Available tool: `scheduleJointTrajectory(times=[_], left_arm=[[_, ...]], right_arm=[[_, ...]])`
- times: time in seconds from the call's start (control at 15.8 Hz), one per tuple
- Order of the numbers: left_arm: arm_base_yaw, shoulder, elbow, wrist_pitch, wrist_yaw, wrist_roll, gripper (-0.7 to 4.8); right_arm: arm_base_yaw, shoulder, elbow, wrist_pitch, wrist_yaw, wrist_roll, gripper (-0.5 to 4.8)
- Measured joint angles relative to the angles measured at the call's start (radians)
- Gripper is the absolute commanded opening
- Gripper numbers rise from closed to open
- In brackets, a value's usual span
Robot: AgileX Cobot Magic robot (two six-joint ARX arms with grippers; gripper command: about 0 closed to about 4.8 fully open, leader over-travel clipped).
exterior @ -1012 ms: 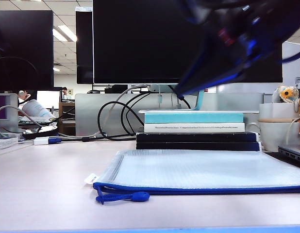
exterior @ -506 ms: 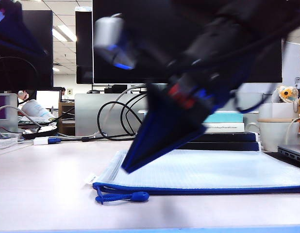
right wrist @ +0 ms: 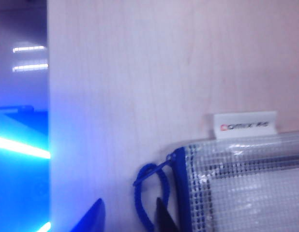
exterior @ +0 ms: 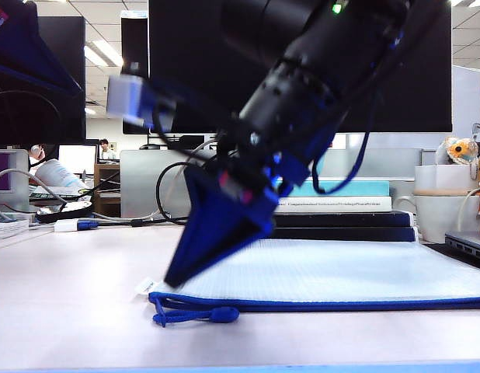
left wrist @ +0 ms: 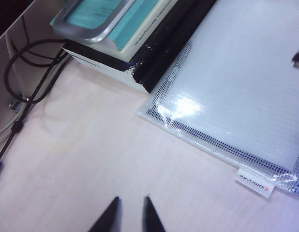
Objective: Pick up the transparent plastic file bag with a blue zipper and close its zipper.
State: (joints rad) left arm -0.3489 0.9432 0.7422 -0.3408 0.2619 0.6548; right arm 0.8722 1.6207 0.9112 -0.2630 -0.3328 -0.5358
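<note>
1. There is one counter (exterior: 69, 311), pale and wide. Everything sits on it.
2. There is one transparent plastic file bag (exterior: 341, 276). It lies flat on the counter, in front of one stack of books (exterior: 341, 214).
3. There is one zipper (exterior: 318, 305), a blue strip along the bag's near long edge. Its blue cord loop with a round bead lies on the counter by the bag's corner.
4. There is one small white tag (right wrist: 244, 125) sticking out at that same corner.
5. My right fingers (right wrist: 127, 215) are a little apart and hold nothing. The cord loop lies between them, and the bag's corner is just beside them.
6. My left fingers (left wrist: 129, 212) are a little apart too, and hold nothing. They hover over bare counter, near the bag's short edge but not touching it.
</note>
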Motion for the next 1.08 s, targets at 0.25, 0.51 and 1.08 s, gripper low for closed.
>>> scheduleJointTrajectory(times=[0.25, 0.51, 1.08], left_arm=[[0.0, 0.015, 0.0, 0.0, 0.004, 0.0, 0.85], [0.0, 0.039, 0.0, 0.008, 0.006, 0.0, 0.85], [0.0, 0.044, 0.0, 0.015, 0.007, 0.0, 1.01]], right_arm=[[0.0, 0.055, 0.0, -0.002, 0.02, -0.036, 1.34], [-0.005, 0.08, 0.001, 0.013, 0.044, -0.046, 1.1], [-0.005, 0.099, 0.033, -0.001, 0.069, -0.019, -0.01]])
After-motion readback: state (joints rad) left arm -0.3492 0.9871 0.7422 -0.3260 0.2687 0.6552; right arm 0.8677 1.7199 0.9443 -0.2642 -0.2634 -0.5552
